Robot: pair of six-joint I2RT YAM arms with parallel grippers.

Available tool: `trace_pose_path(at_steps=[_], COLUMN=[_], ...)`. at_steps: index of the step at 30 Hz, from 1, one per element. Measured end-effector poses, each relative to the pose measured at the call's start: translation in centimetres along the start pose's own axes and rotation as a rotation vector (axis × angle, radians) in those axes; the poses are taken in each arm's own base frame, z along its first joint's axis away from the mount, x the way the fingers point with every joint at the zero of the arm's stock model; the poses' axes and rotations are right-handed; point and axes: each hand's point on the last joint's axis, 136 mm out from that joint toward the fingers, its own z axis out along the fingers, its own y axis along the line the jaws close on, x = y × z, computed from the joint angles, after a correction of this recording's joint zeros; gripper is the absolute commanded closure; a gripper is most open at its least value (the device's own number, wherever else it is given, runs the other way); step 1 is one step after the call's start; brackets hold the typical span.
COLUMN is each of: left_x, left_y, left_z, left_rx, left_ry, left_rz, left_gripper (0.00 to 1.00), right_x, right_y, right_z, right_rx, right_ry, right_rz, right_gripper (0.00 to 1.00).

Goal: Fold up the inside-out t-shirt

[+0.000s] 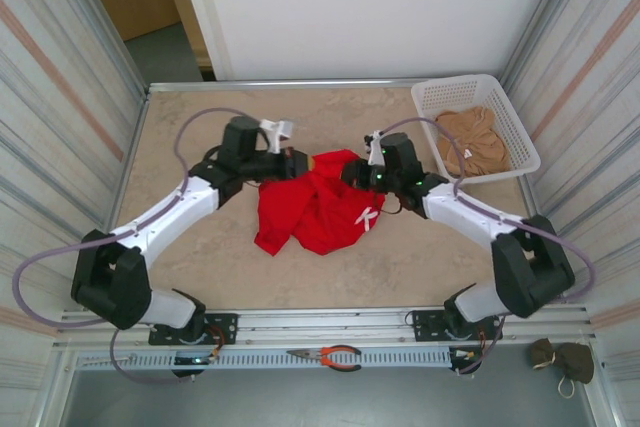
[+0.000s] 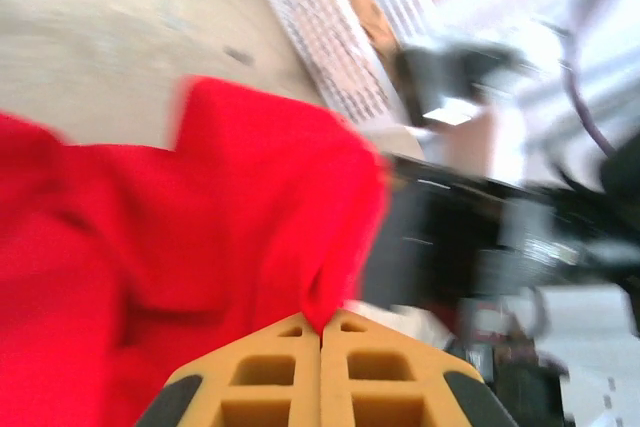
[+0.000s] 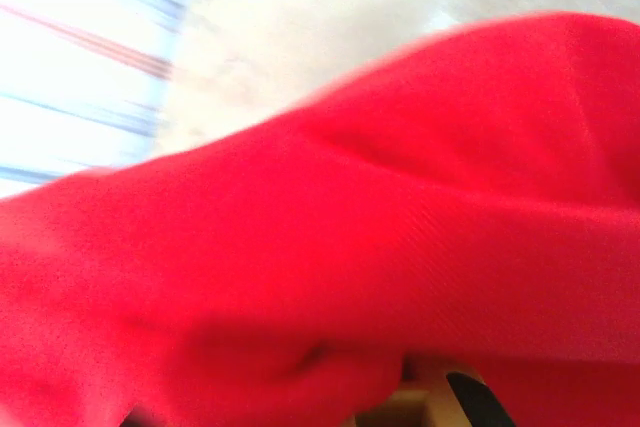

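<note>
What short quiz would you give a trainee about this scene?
1. True or false: the red t-shirt is already folded into a neat flat square.
2. What lies in the white basket? A: a tan garment. B: a blue towel. C: a cup.
3. Fill the gap: the left gripper has its fingers ____ on the red cloth.

Key: 1 false, it is bunched and creased. 2 A. 3 shut.
</note>
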Motion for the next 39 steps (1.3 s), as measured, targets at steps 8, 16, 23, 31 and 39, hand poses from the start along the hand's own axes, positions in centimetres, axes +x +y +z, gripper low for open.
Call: trace_pose_path(at_steps=[8,16,23,31,39], left_x=[0.7,3.3,1.6,2.2,4.4], left_y=[2.2,2.8,-1.5,-6.8,-8.5], left_z=[1.9,3.6,-3.2,-1.8,2.1], left_rx=[0.067,0.035,0.044,0.173,0.233], left_ry=[0.011,0.06,-0.168,-0.148,-0.036], left_rz=[-0.067,-0.058,0.078,0.228,0.281], left_gripper=[0.69,0.38,0.45,0.55,0.56], right_x=[-1.2,-1.7,-2.1,-1.2,-1.2], right_y=[10.8,10.2,6.9,6.1,6.2], right_z=[-7.2,-6.9,-7.1,-7.1,-7.5], right_rx=[-0.399,-0.497,-0.456,-0.444,-0.443], right_ry=[-0.084,-0.073,-0.095,-0.085,-0.094], right_rz=[-0.128,-0.11,-0.055,-0.042,-0.045], right_gripper=[1.0,1.0,1.0,1.0,1.0])
